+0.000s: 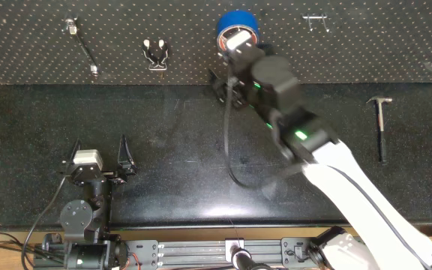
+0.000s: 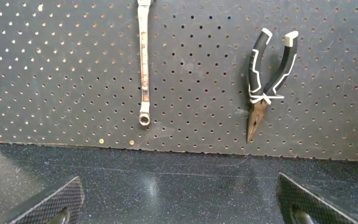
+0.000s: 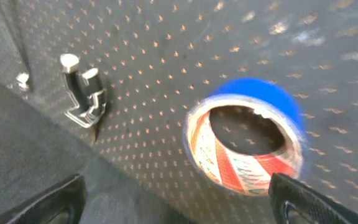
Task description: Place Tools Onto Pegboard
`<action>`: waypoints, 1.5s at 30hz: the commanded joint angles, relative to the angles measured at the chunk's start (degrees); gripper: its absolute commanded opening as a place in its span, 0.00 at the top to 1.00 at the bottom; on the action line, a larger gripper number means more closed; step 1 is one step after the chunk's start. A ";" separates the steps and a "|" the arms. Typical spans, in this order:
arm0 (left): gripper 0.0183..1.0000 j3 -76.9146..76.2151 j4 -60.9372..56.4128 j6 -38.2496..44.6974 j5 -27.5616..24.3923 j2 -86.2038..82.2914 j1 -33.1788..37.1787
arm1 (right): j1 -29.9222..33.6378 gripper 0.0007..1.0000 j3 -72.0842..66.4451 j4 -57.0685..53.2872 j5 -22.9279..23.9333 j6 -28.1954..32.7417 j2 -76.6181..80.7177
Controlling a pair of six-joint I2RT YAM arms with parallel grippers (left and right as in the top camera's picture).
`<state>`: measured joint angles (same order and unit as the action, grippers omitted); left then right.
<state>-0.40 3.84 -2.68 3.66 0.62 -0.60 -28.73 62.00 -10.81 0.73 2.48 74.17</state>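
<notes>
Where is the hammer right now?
In the top view the hammer lies flat on the table at the far right, just in front of the pegboard and to the right of the right arm, not yet hung.

Blue tape roll (image 3: 277,102) on the pegboard (image 3: 166,50) — pliers (image 3: 86,94) (black-handled) hang nearby.

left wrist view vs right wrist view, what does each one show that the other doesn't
Left wrist view, not the right: the wrench along most of its length, hanging on the pegboard. Right wrist view, not the left: the blue tape roll against the board. Shared: the pliers hanging on the board, the dark table below it, and the wrench's lower end, which sits just inside the right wrist view's edge.
</notes>
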 commanded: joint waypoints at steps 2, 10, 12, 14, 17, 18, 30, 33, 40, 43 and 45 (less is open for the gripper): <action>0.00 0.09 0.31 -0.28 0.83 -0.44 -0.28 | 13.27 0.02 4.31 -20.50 -1.84 -4.83 -10.27; 0.00 0.09 0.31 -0.28 0.83 -0.44 -0.26 | 42.07 0.02 7.52 -49.81 -8.68 -3.80 -1.42; 0.00 0.09 0.31 -0.28 0.83 -0.44 -0.26 | 48.39 0.02 7.52 -52.19 -8.70 0.31 3.23; 0.00 0.09 0.31 -0.28 0.83 -0.44 -0.26 | 52.15 0.02 7.50 -52.61 -8.70 2.91 5.66; 0.01 0.09 0.31 -0.28 0.83 -0.44 -0.26 | 59.87 0.02 7.50 -53.00 -8.72 9.84 9.55; 0.00 0.09 0.31 -0.28 0.83 -0.44 -0.26 | 60.76 0.02 7.50 -52.98 -8.72 12.94 10.36; 0.00 0.09 0.31 -0.28 0.83 -0.44 -0.26 | 66.12 0.02 7.50 -48.68 -4.13 22.84 22.29; 0.00 0.09 0.31 -0.28 0.83 -0.44 -0.26 | 66.12 0.02 7.50 -47.28 -3.65 26.38 23.06; 0.00 0.09 0.31 -0.28 0.83 -0.44 -0.26 | 66.12 0.02 7.52 -45.97 -3.74 32.37 27.54; 0.00 0.09 0.31 -0.28 0.83 -0.44 -0.26 | 66.10 0.02 7.52 -44.11 -3.76 33.46 28.52; 0.00 0.09 0.31 -0.28 0.83 -0.44 -0.26 | 66.10 0.02 7.52 -43.41 -3.76 34.34 28.61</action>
<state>-0.40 3.84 -2.68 3.64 0.62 -0.60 37.39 68.97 -54.94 -3.29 34.41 102.04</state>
